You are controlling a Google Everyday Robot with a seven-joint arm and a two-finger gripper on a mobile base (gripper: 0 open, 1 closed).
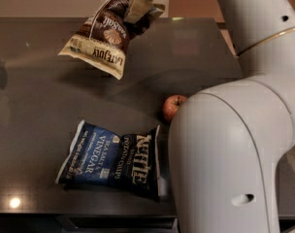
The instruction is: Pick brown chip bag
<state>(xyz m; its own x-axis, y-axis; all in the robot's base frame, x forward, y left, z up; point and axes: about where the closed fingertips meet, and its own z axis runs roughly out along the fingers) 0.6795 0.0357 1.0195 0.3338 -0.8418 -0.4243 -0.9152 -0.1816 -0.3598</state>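
Camera view | gripper [140, 5] beyond Kettle bag [111, 160], fingers clamped on brown chip bag [100, 37] upper end — bag hangs there, lifted | likely light, crinkly, slippery — grip sealed end

Single view, high behind the arm [235, 154], looking down over the table [36, 106], close in, gripper [140, 6] at top edge clamping brown bag [96, 38]

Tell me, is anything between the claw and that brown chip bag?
Nothing: the claw grips the brown chip bag by its top end, above the table. The apple and blue bag lie apart.
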